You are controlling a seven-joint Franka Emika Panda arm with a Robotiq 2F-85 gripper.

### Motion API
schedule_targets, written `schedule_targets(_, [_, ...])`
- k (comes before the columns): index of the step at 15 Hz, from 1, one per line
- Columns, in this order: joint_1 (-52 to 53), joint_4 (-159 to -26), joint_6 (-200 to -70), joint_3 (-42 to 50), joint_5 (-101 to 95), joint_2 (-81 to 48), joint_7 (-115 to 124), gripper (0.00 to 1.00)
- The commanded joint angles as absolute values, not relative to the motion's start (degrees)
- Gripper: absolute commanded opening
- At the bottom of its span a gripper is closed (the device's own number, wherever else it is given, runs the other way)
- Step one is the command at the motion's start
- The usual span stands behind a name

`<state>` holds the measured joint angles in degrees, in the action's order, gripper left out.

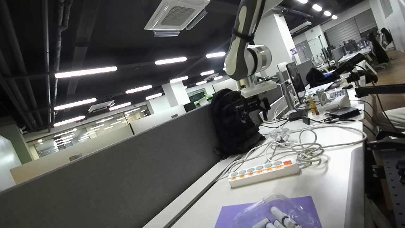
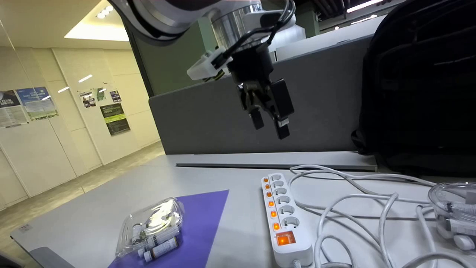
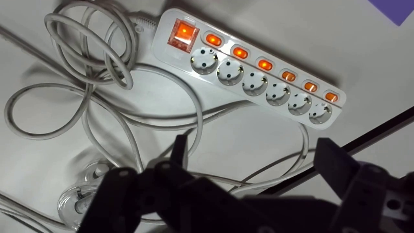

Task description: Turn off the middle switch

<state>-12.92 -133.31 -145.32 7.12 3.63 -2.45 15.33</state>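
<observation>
Power strip (image 1: 265,177) lies on the white desk (image 2: 238,240) between a purple sheet (image 2: 208,221) and tangled cable (image 1: 309,152). Six small switches (image 3: 265,65) line it, a larger switch (image 3: 183,34) at the corded end; that one and the three nearest it glow orange (the remaining three look duller), so the row's middle falls between lit and dull. Well above the desk hangs the gripper (image 2: 270,127), its fingers (image 3: 334,165) spread.
</observation>
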Motion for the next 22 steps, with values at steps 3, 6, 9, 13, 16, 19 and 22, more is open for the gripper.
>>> schedule_targets(3, [-10.28, -131.02, -148.29, 7.77, 2.83, -6.89, 16.10, 0.75])
schedule_targets(6, [-9.18, -128.31, -148.68, 7.80, 3.55, -11.47, 15.69, 0.60])
schedule_targets(9, [-8.42, -124.88, -147.82, 8.00, 3.59, -16.23, 15.43, 0.38])
schedule_targets(13, [-6.73, -121.00, -147.04, 8.87, 1.46, -21.81, 16.64, 0.11])
schedule_targets(16, [-5.65, -120.81, -147.20, 9.40, 0.89, -24.18, 16.44, 0.00])
schedule_targets(19, [-4.25, -123.07, -149.11, 10.17, 0.29, -24.71, 16.81, 0.00])
schedule_targets(22, [-2.95, -123.74, -151.07, 11.10, -0.64, -25.39, 17.69, 0.00])
